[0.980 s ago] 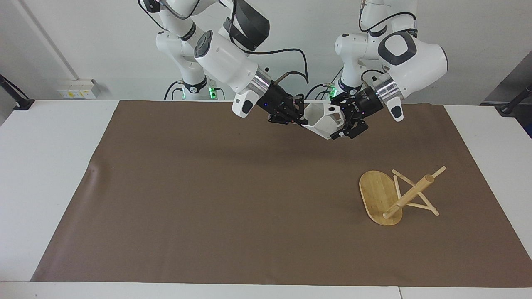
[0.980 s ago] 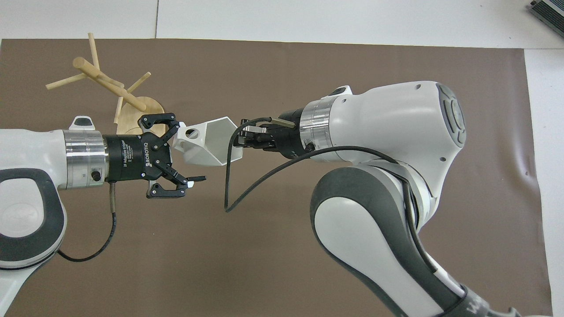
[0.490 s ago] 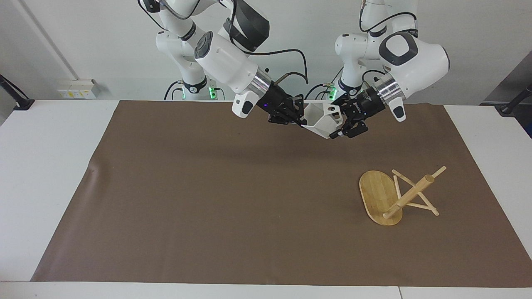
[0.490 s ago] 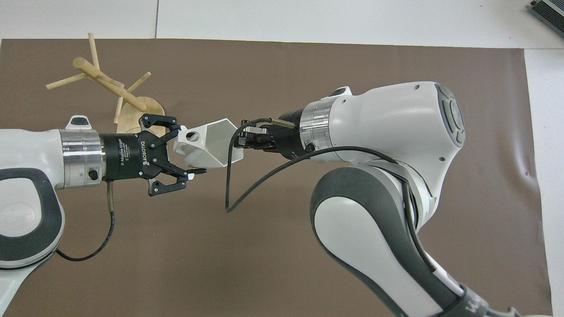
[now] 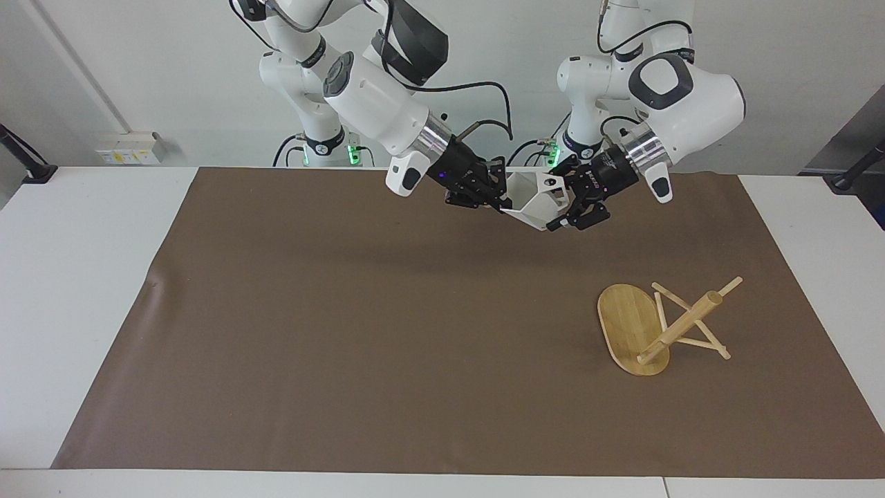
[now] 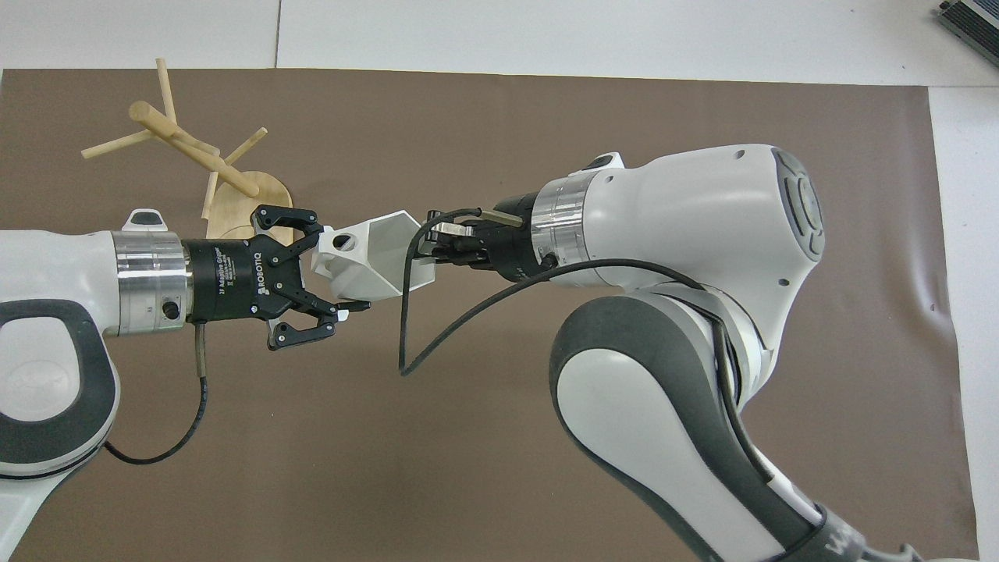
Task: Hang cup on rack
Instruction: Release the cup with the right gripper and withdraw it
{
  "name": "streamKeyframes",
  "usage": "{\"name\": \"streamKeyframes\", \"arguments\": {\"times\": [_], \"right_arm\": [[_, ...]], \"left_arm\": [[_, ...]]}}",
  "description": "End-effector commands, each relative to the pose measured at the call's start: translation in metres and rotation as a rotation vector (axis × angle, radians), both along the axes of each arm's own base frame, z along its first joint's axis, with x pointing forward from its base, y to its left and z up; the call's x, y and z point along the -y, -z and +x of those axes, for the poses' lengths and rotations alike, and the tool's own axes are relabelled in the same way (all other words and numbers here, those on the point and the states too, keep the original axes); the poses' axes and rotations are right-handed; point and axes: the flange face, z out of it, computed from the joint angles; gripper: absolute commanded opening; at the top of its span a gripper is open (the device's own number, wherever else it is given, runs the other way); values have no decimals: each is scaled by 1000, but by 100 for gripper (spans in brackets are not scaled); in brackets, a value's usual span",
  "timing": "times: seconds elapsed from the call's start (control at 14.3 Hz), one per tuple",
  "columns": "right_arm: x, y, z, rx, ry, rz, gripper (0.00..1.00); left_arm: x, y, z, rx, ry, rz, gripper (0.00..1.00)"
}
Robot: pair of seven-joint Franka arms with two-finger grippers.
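Observation:
The white faceted cup (image 5: 536, 200) (image 6: 375, 257) hangs on its side in the air over the brown mat (image 5: 346, 332), between my two grippers. My left gripper (image 5: 563, 207) (image 6: 335, 269) is shut on the cup at its handle end, where the round hole shows. At the cup's open hexagonal rim is my right gripper (image 5: 501, 200) (image 6: 428, 246). The bamboo rack (image 5: 681, 325) (image 6: 191, 148) stands on its oval base (image 5: 626, 325) toward the left arm's end of the table, apart from both grippers, with nothing on its pegs.
The brown mat covers most of the white table (image 5: 83, 277). A black cable (image 6: 406, 328) loops down from the right wrist beside the cup.
The left gripper has gone from open to shut on the cup's handle end. The cup and the right gripper have barely moved. The rack has stayed put.

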Motion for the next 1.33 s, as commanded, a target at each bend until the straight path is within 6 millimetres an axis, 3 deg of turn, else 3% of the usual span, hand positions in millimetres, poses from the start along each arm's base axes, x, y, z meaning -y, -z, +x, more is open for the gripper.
{"name": "streamKeyframes", "arguments": {"times": [0.0,0.14,0.21,0.42,0.77,1.05,1.26], "right_arm": [[1,-2,1,-13,22,26,32],[1,-2,1,-15,21,27,37],[1,-2,1,-15,20,25,47],[2,-2,2,-15,21,24,100],[3,-1,2,-27,26,26,100],[8,-6,4,-14,35,21,100],[26,-9,13,12,49,-2,100]], "left_arm": [[1,-2,-9,-44,-25,14,0],[-3,-1,-8,-65,-46,34,0],[-5,1,-8,-85,-61,54,0],[-14,3,-4,-169,-147,151,0],[-24,5,2,-201,-248,232,0],[-48,5,11,-211,-336,221,0],[-66,8,17,-198,-457,211,0]]}}
